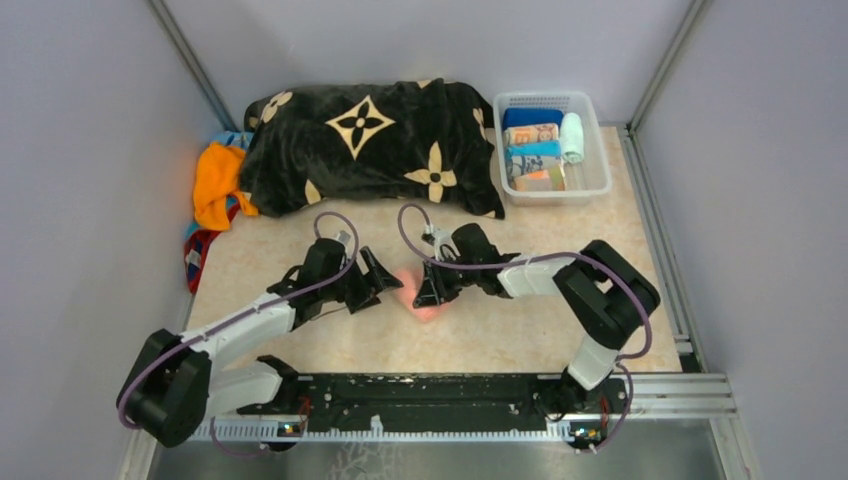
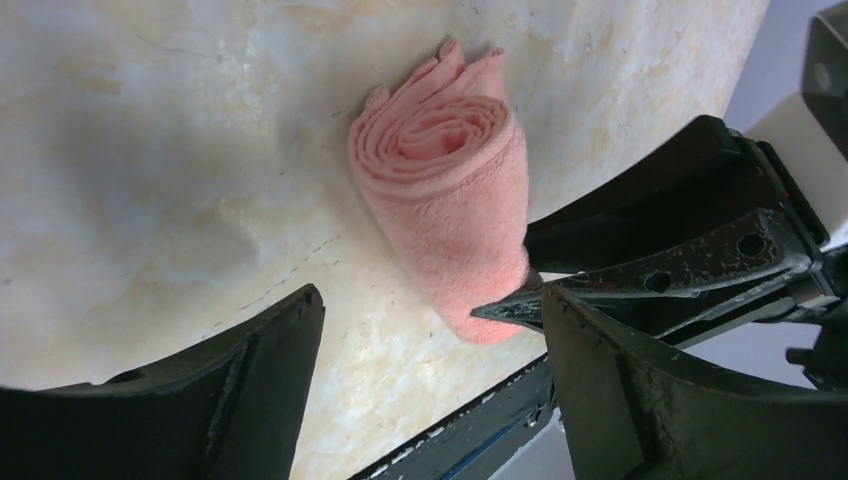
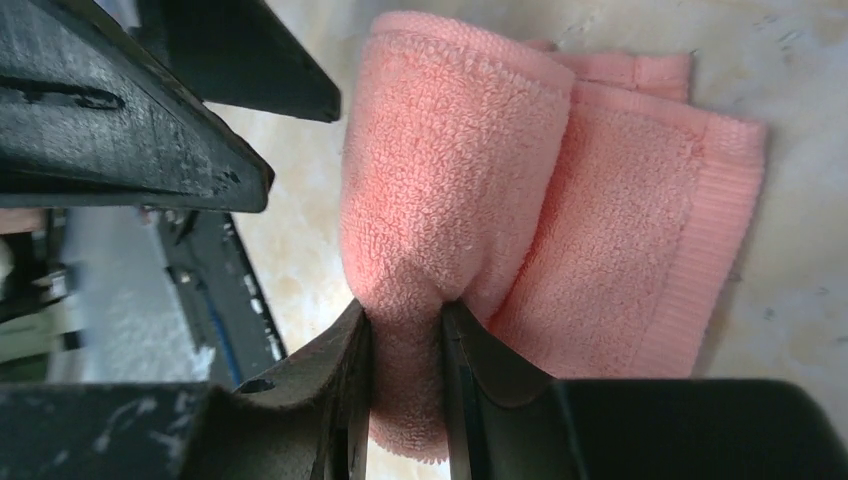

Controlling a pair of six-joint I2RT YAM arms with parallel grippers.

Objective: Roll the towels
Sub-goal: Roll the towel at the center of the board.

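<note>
A pink towel (image 1: 420,298) lies rolled on the table between the two grippers. In the left wrist view the pink roll (image 2: 450,200) shows its spiral end. In the right wrist view the pink towel (image 3: 500,190) has a loose flap lying to the right. My right gripper (image 3: 405,325) is shut on the near end of the roll, and it also shows in the top view (image 1: 428,288). My left gripper (image 2: 430,330) is open and empty, just left of the roll, and shows in the top view (image 1: 385,280). An orange towel (image 1: 215,180) and a red-and-turquoise patterned towel (image 1: 195,255) lie at the far left.
A big black blanket (image 1: 370,145) with cream flowers lies at the back. A white basket (image 1: 600,150) at the back right holds several rolled towels. The arms' black base rail (image 1: 420,395) runs along the near edge.
</note>
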